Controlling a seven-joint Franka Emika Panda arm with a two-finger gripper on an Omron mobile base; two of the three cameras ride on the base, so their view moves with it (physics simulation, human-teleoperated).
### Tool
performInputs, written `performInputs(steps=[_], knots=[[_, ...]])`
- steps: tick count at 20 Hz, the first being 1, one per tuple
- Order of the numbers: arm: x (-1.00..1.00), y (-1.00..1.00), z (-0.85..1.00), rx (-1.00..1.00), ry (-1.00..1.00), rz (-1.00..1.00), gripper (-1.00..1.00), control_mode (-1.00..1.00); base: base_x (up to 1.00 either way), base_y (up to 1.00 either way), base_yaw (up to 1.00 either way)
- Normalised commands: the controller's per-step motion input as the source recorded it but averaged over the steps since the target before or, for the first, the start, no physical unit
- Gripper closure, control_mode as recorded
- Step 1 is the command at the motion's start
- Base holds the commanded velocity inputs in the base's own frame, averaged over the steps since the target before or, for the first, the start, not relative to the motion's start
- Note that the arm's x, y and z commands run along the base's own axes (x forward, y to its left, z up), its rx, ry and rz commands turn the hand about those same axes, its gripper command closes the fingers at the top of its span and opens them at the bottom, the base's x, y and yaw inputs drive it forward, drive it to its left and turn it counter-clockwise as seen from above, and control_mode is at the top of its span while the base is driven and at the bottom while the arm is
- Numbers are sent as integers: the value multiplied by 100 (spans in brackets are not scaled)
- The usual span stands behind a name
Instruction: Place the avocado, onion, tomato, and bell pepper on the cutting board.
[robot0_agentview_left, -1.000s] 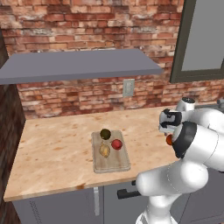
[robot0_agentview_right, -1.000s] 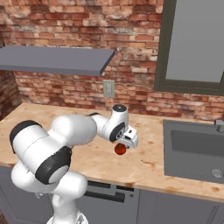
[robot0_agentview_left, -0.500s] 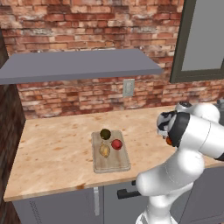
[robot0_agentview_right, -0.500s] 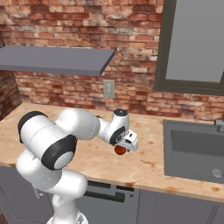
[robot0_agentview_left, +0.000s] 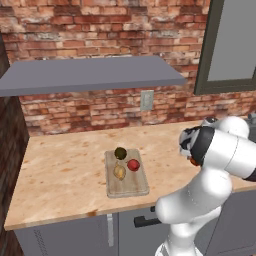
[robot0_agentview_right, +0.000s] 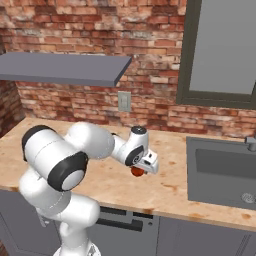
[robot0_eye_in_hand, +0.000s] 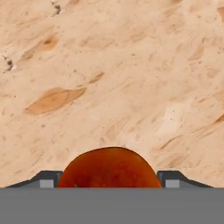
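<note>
The orange-red tomato (robot0_eye_in_hand: 109, 168) sits between my gripper's (robot0_eye_in_hand: 109, 180) two dark fingertips (robot0_eye_in_hand: 48, 178), which are shut on it over the bare wooden counter. From the right base the tomato (robot0_agentview_right: 136, 171) hangs under the gripper (robot0_agentview_right: 144, 168), left of the sink; whether it touches the counter I cannot tell. In the left base view a sliver of the tomato (robot0_agentview_left: 193, 161) peeks past my arm. The cutting board (robot0_agentview_left: 140, 187) lies well to the left and carries the dark avocado (robot0_agentview_left: 120, 152), the tan onion (robot0_agentview_left: 119, 172) and the crimson bell pepper (robot0_agentview_left: 133, 164).
A sink (robot0_agentview_right: 225, 172) with a faucet (robot0_agentview_right: 250, 142) is set into the counter at the right. A grey shelf (robot0_agentview_left: 90, 74) hangs over the counter, a wall outlet (robot0_agentview_left: 146, 100) sits on the brick wall, and the counter's front edge (robot0_agentview_right: 150, 205) is near.
The arm's elbow and upper links have swung round, while the gripper has come down onto the tomato from just above it. The things on the board have not moved.
</note>
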Motion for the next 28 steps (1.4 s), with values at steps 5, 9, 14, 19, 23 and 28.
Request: performInputs(steps=[5, 9, 14, 19, 23, 28], knots=[[-21, 20, 61, 0, -9, 0, 100, -100, 0, 0, 0], [-42, 52, 67, 0, -8, 0, 100, -100, 0, 0, 0], [-52, 65, 71, 0, -11, 0, 100, -100, 0, 0, 0], [-60, 67, 74, 0, -15, 0, 100, -100, 0, 0, 0], [-71, 64, 60, 0, -18, 0, 100, -100, 0, 0, 0], [-67, 68, 51, 0, -17, 0, 100, -100, 0, 0, 0]])
